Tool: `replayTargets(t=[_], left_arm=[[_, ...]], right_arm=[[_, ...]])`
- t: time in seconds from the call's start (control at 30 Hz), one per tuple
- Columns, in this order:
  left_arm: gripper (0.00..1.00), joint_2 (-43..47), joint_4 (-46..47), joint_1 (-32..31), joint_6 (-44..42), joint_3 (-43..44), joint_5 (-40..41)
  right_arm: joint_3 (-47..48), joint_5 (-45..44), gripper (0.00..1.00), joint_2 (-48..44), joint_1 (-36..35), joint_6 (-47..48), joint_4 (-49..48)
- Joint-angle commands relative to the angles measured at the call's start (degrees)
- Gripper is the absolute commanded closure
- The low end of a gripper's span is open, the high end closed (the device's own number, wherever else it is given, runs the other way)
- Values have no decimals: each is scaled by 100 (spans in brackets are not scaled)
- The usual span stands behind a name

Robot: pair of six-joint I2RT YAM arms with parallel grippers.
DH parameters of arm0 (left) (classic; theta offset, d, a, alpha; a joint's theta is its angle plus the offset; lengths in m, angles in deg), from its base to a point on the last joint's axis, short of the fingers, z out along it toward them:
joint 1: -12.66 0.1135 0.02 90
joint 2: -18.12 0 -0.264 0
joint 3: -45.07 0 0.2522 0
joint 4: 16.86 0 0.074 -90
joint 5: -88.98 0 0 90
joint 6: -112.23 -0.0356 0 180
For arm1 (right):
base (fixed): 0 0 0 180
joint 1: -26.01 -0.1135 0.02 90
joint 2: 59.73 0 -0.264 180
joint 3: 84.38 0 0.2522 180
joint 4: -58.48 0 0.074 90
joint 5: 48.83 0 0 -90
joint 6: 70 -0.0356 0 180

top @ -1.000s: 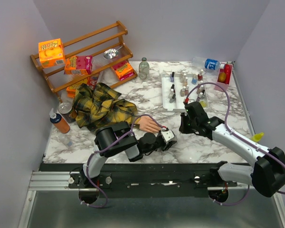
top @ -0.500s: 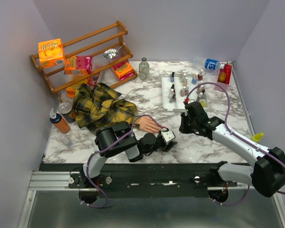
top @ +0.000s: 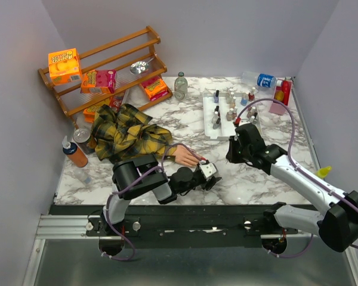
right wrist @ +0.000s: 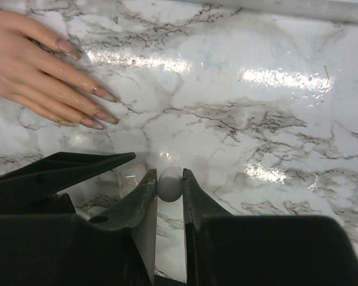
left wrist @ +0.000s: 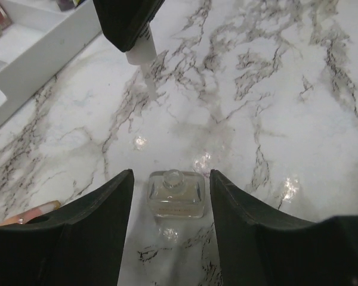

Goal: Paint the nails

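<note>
1. Checking the left wrist view first: my left gripper (left wrist: 170, 174) has its jaws parted either side of the little clear polish bottle (left wrist: 174, 195). There's a gap on both sides, so it's flanking the bottle, not squeezing it. I reckon it sits there to stop the uncapped bottle sliding or tipping.
2. My right gripper (right wrist: 169, 173) is pinched tight on the white brush cap (right wrist: 170, 185). The brush (left wrist: 149, 84) points down at the marble, roughly 11 o'clock from the bottle. Gripping the cap makes sense, since it's the only handle the brush has.
3. The nails (right wrist: 102, 94) are on the mannequin hand (right wrist: 36, 59), which pokes out of the plaid sleeve (top: 128, 134). From overhead it's at 9 o'clock from the right gripper. It lies flat, so every nail faces up for the brush.
4. The tray (top: 207, 119) of spare bottles is at 12 o'clock from the right gripper, out of the swing path.
5. My guess is the next move carries the brush over to the nails. I can't tell whether it's loaded with polish.
</note>
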Motion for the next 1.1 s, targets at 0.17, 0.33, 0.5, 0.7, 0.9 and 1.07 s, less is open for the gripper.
replayTargets(t=[0.17, 0.33, 0.5, 0.7, 0.9, 1.07], left_arm=[[34, 1129, -150, -50, 5, -530, 453], [32, 1718, -184, -68, 286, -1030, 655], [31, 2913, -1894, -68, 742, -954, 1445], [26, 3608, -5307, 11, 1639, 207, 2817], [1, 4433, -6696, 161, 2992, 383, 3811], [1, 5014, -7626, 380, 4178, 418, 4514]], right_arm=[[510, -275, 99, -280, -35, 82, 328], [633, -240, 99, -333, -35, 108, 355], [704, -47, 99, -421, -35, 196, 346], [704, 41, 99, -483, -35, 293, 205], [712, 173, 99, -421, -35, 301, 91], [721, 261, 99, -421, -35, 302, 39]])
